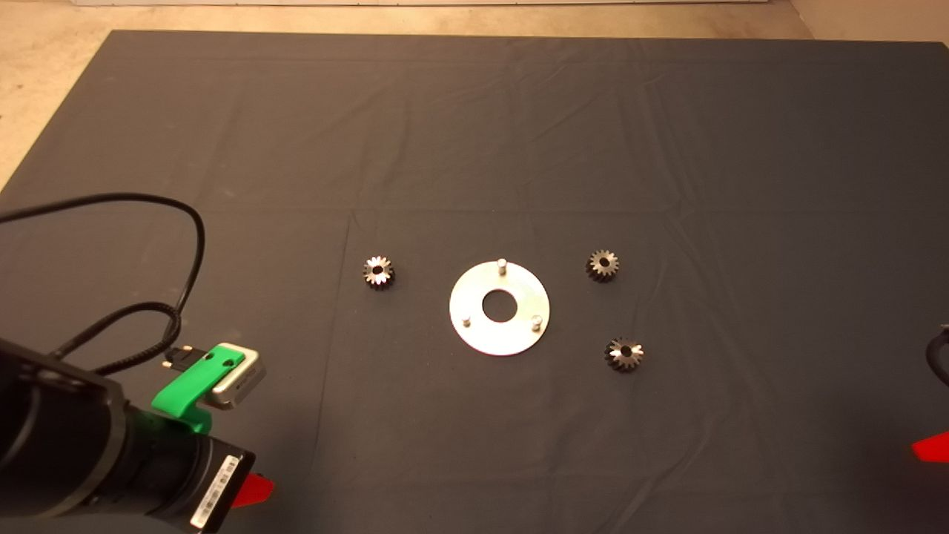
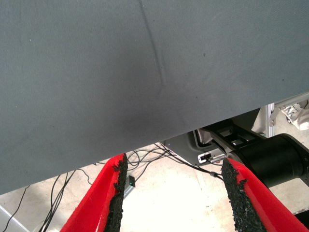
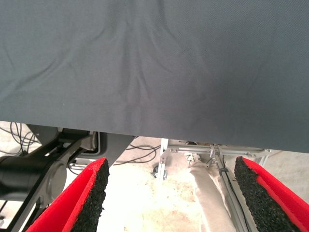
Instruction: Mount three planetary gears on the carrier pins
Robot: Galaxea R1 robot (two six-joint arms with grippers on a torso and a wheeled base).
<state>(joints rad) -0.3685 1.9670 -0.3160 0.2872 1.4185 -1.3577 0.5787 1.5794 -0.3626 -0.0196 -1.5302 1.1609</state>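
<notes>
Disc: one flat silver disc (image 1: 500,330) lay mid-mat, large central hole.
Carrier pins: three (image 1: 502,263), upright on the disc, all bare.
Planetary gears: three, flat on the dark mat (image 1: 474,133); one (image 1: 379,271) well left of the disc, two to its right, the farther (image 1: 603,264) and the nearer (image 1: 624,354). None touched the disc.
Left gripper (image 2: 171,195): at the mat's lower left edge, fingers spread, holding nothing.
Right gripper (image 3: 169,193): at the lower right edge, fingers spread, empty.
</notes>
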